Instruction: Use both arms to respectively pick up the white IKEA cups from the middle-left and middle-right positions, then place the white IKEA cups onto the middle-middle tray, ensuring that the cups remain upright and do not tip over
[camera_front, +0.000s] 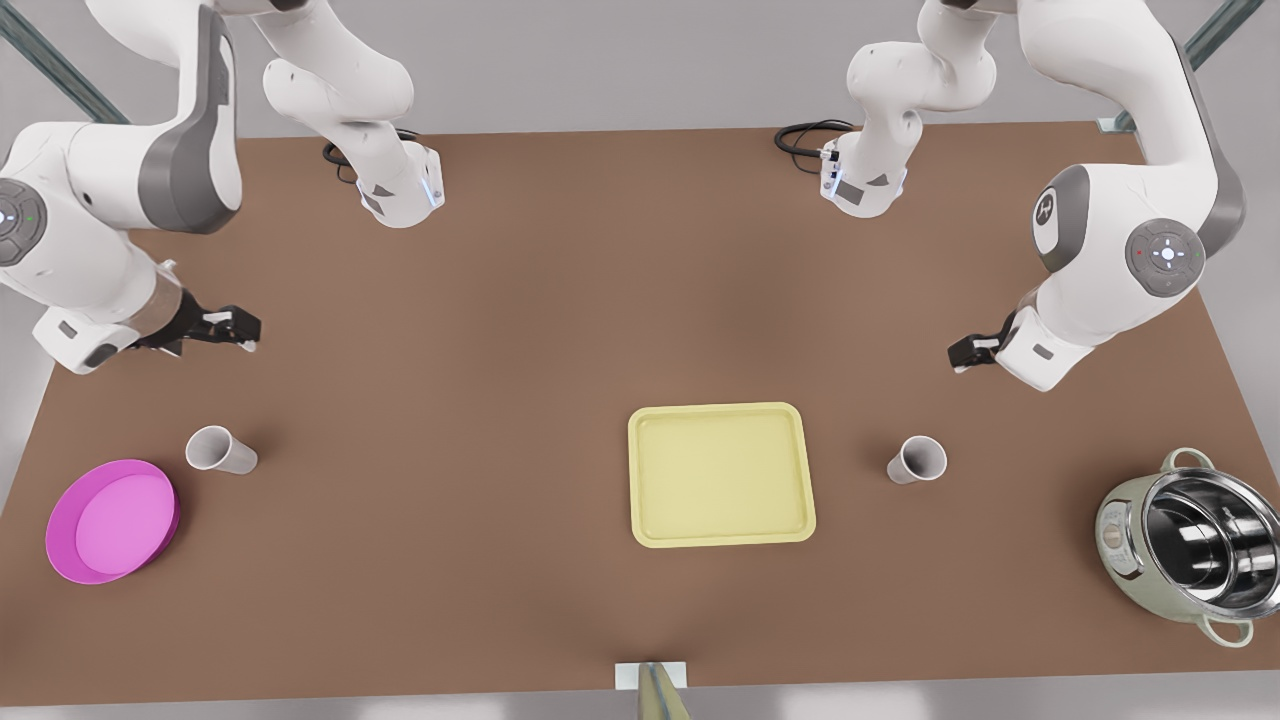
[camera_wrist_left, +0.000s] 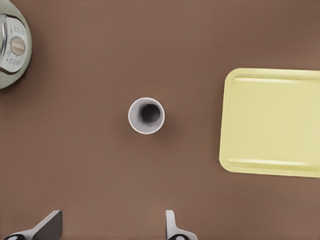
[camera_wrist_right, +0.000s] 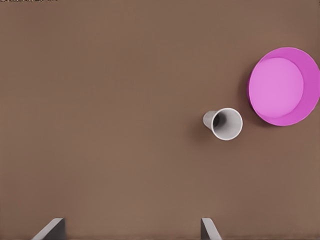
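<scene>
One white cup (camera_front: 918, 459) (camera_wrist_left: 146, 115) stands upright on the brown table, to the front view's right of the pale yellow tray (camera_front: 720, 474) (camera_wrist_left: 272, 122). My left gripper (camera_front: 968, 352) (camera_wrist_left: 110, 227) hangs open above the table, behind this cup and apart from it. The other white cup (camera_front: 220, 450) (camera_wrist_right: 224, 123) stands upright at the front view's left, beside the magenta plate. My right gripper (camera_front: 243, 330) (camera_wrist_right: 131, 229) is open too, above and behind that cup, holding nothing. The tray is bare.
A round magenta plate (camera_front: 112, 520) (camera_wrist_right: 282, 86) lies near the table's left edge in the front view. A steel pot in a pale green casing (camera_front: 1190, 545) (camera_wrist_left: 12, 47) stands at the right edge. The two arm bases (camera_front: 400, 195) (camera_front: 865, 185) stand at the back.
</scene>
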